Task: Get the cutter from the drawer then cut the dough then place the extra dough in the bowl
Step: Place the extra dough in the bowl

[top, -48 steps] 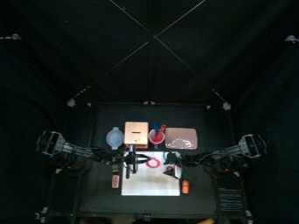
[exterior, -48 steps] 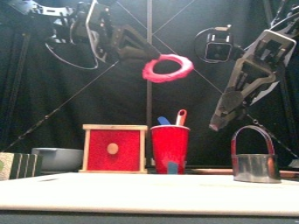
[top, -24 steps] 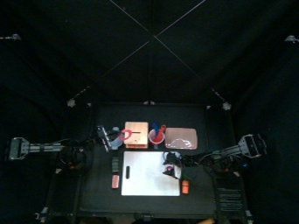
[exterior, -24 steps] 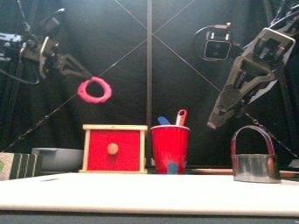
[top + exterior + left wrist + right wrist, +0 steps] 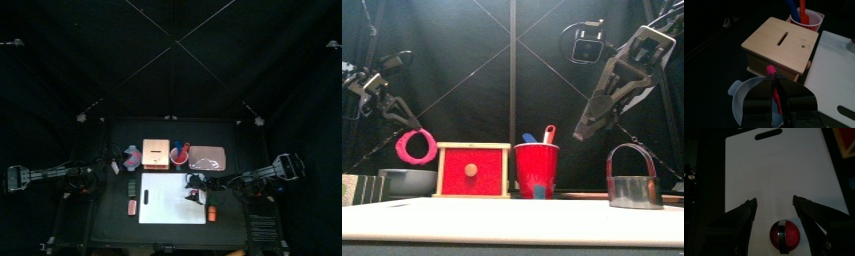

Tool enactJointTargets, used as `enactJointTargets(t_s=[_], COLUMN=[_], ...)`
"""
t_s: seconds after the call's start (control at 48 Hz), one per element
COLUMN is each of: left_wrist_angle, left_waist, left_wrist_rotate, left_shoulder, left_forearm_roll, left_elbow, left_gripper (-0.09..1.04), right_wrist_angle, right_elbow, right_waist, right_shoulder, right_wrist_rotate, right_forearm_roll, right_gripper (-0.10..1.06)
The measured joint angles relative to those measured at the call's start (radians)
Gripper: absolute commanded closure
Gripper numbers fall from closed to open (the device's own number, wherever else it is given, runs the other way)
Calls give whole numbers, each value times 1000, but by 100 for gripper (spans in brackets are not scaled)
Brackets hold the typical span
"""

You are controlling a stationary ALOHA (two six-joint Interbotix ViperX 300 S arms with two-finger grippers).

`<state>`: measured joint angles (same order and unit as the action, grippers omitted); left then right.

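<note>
Pink dough ring (image 5: 416, 146): gripped by left tool (image 5: 775, 90), above bowl (image 5: 406, 181). Final step; next, lower and release into bowl. Idle right tool (image 5: 774, 201): open, over board (image 5: 784, 168).

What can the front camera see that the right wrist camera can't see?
Of the two views, only the front view shows the pink dough ring dangling from the left pincer above the blue-grey bowl. It also shows the wooden box and the red cup. Both views show the metal cutter, close to the right pincer's open jaws. Both show the white cutting board and the right pincer.
</note>
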<state>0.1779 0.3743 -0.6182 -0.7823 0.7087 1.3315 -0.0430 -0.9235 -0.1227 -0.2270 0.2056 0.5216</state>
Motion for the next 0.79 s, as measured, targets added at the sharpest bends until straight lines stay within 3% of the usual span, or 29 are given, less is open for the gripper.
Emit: enactJointTargets(t_s=[0.375,0.792], left_wrist_angle=[-14,-5], left_waist=[49,41], left_wrist_rotate=[0,6], left_shoulder=[80,91], left_forearm_roll=[0,41], left_elbow=[0,-3], left_gripper=[46,8], right_wrist_angle=[0,0], right_elbow=[9,11], right_waist=[0,5], right_shoulder=[0,2], right_wrist_rotate=[0,0], right_forearm_roll=[6,6], right_gripper=[5,5])
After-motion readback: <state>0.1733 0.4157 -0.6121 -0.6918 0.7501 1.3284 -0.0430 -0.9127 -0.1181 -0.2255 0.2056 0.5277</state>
